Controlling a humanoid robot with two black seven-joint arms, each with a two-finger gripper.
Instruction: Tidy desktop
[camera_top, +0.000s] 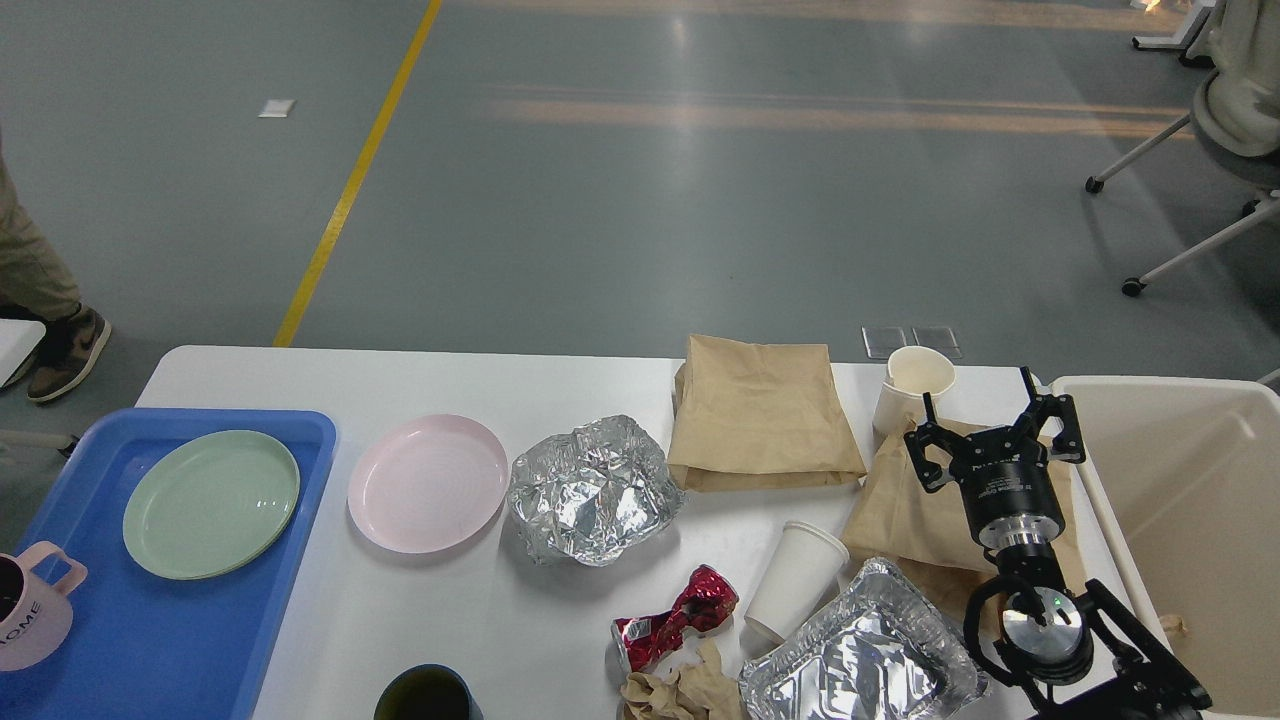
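The white desktop (480, 380) spans the head view and holds dishes and litter. My right gripper (985, 420) stands open and holds nothing, hovering over a flat brown paper bag (905, 515), just below an upright paper cup (915, 385). Around it are a second brown bag (760, 410), a tipped white cup (800, 580), a foil tray (860, 665), crumpled foil (590, 490), a crushed red can (675, 620) and a wad of brown paper (685, 690). A pink plate (428, 482) sits left of the foil. My left gripper is out of view.
A blue tray (180, 640) at the left carries a green plate (212, 503) and a pink mug (30, 610) at the frame edge. A deep beige bin (1190, 520) stands at the right. A dark cup (428, 695) sits at the near edge. A person's shoe (65, 350) shows on the floor.
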